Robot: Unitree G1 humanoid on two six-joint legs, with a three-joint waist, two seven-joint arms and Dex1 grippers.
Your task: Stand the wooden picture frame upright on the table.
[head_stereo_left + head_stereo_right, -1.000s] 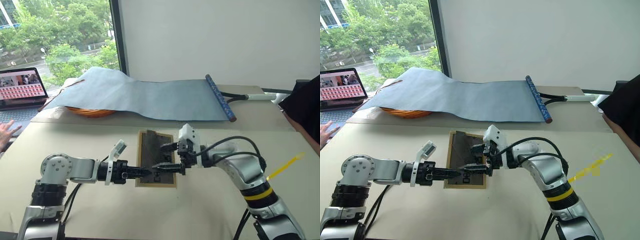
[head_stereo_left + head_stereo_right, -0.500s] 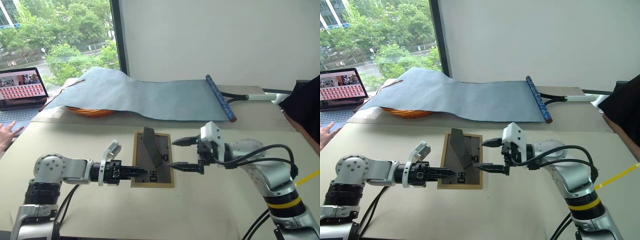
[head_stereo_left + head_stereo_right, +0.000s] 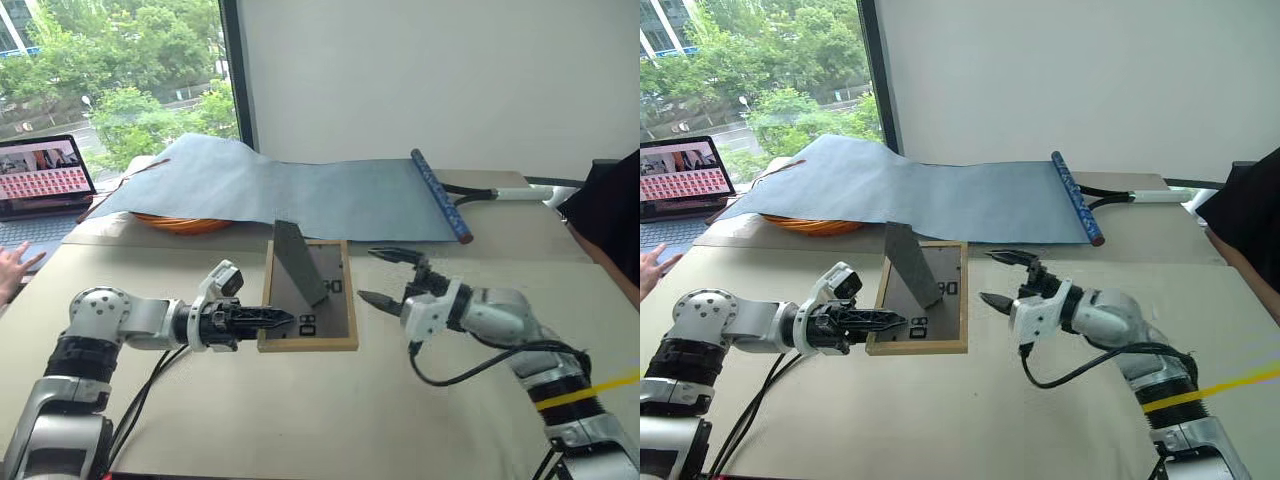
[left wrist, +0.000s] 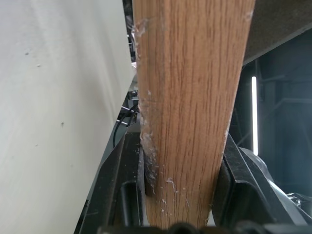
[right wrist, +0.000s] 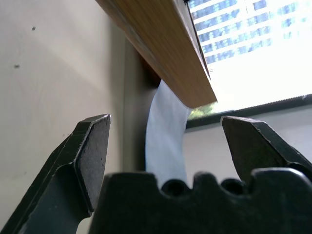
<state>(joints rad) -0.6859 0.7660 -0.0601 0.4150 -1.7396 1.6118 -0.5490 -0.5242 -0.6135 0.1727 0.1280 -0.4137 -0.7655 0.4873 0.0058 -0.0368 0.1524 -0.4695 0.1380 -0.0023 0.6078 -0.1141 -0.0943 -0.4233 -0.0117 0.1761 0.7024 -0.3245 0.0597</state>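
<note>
The wooden picture frame [image 3: 325, 300] shows its dark grey back to me, with its stand flap [image 3: 298, 262] swung out and sticking up. It is lifted off the beige table [image 3: 300, 420]. My left gripper [image 3: 280, 320] is shut on the frame's left wooden edge [image 4: 187, 107], near the lower corner. My right gripper [image 3: 368, 275] stands open just right of the frame, apart from it, fingertips pointing at it. The right wrist view has the frame's wooden edge [image 5: 165, 48] ahead of the spread fingers [image 5: 90, 151].
A blue-grey sheet [image 3: 300, 195] with a dark rolled end [image 3: 440, 195] lies across the back, over an orange basket [image 3: 180, 224]. A laptop [image 3: 42, 175] and a person's hand [image 3: 15, 262] are at far left. A person in dark clothing [image 3: 610, 210] is at the right edge.
My right gripper left the frame's back, drew off to the right and rolled over. The flap swung out. My left gripper raised the whole frame.
</note>
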